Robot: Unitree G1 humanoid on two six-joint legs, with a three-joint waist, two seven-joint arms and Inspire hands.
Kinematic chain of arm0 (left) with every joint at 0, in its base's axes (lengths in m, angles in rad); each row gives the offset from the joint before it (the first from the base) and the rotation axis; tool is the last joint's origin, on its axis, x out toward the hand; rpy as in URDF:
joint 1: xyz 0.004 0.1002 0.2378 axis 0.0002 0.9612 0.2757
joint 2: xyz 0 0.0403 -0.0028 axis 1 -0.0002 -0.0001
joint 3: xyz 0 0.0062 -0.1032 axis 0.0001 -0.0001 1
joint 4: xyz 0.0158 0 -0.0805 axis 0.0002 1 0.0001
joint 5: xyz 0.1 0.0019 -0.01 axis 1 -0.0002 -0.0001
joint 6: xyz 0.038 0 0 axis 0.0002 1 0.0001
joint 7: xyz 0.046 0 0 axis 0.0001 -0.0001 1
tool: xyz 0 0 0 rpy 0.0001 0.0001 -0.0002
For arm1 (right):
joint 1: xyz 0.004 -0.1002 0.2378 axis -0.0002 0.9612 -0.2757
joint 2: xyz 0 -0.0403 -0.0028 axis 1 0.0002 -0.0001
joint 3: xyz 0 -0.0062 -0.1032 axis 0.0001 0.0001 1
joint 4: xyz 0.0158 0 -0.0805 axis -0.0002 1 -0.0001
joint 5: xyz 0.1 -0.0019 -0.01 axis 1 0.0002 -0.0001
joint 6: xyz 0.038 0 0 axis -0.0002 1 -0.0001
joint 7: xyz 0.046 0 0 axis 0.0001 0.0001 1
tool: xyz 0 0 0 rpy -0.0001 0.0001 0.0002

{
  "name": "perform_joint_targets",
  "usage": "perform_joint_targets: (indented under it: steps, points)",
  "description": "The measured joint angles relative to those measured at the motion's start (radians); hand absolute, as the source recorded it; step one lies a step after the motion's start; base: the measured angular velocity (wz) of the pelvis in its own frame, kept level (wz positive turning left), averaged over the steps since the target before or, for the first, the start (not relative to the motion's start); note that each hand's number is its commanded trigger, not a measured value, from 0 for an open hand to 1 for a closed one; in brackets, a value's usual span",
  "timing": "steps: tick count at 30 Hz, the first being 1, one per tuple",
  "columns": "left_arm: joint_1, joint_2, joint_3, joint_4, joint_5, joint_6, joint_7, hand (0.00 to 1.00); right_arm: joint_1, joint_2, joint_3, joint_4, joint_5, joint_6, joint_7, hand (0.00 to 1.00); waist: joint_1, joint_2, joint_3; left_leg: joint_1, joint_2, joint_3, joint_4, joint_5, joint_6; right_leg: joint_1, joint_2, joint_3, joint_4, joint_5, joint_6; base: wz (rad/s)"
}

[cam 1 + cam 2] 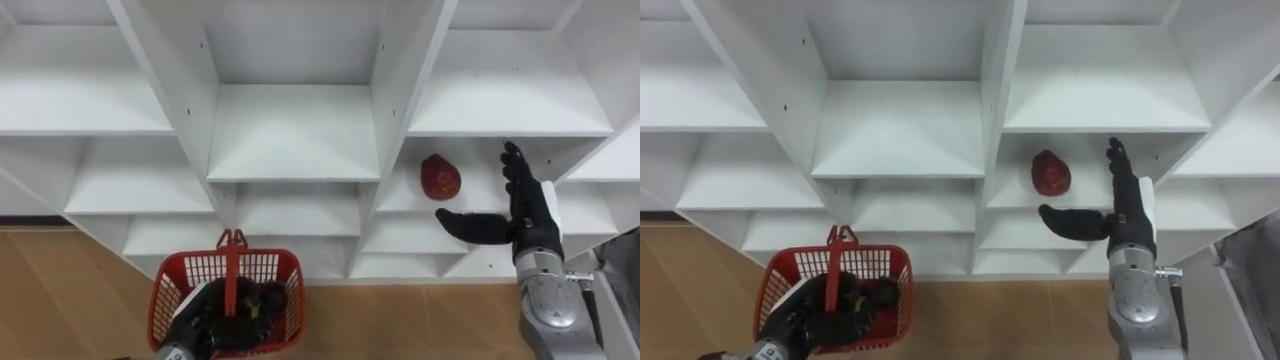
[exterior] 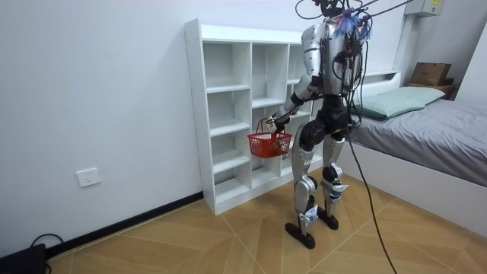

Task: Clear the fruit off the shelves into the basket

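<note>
Fruit (image 1: 440,177), red, lies on the right shelf (image 1: 405,196) just left of our right robot hand (image 1: 525,215), fingers spread and empty, so we should reach in, wrap it squarely, then lower it into the basket (image 1: 265,266) gripped by our left robot hand (image 1: 195,325).

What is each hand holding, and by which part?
The left hand holds the red plastic basket by its handle. The right hand is open and empty, beside the dark red round fruit on the white shelf.
</note>
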Motion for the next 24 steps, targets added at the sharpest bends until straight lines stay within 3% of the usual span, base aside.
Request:
perform_joint_targets:
  steps: [6, 13, 20, 24]
  points:
    - [-0.048, -0.002, -0.002, 0.048, 0.001, 0.000, 0.005, 1.00, -0.081, -0.007, -0.007, 0.043, -0.019, 0.000, -0.004, 0.00, 0.001, -0.002, 0.0033, -0.060, -0.003, -0.006, 0.022, 0.003, 0.003, -0.063, -0.005, -0.001, 0.036, -0.003, -0.001, 0.03]
    - [-0.072, -0.002, -0.004, 0.077, 0.008, 0.000, 0.010, 1.00, -0.141, -0.015, -0.006, 0.076, -0.082, 0.000, -0.021, 0.00, 0.004, -0.011, 0.0183, -0.118, -0.004, -0.010, 0.041, 0.004, 0.004, -0.126, -0.010, -0.003, 0.071, -0.010, -0.004, 0.00]
    - [-0.116, -0.004, -0.026, 0.134, 0.018, 0.000, 0.009, 1.00, -0.230, -0.017, -0.005, 0.113, -0.077, -0.001, -0.033, 0.00, 0.005, -0.012, 0.0195, -0.182, -0.004, -0.021, 0.071, 0.004, 0.004, -0.172, -0.015, -0.020, 0.083, -0.010, -0.006, 0.07]
    - [-0.129, -0.005, -0.043, 0.134, 0.019, 0.001, 0.009, 1.00, -0.254, -0.017, -0.005, 0.150, -0.071, 0.000, -0.033, 0.00, 0.023, -0.011, 0.0201, -0.186, -0.004, -0.021, 0.072, 0.004, 0.004, -0.172, -0.016, -0.027, 0.082, -0.010, -0.006, 0.03]
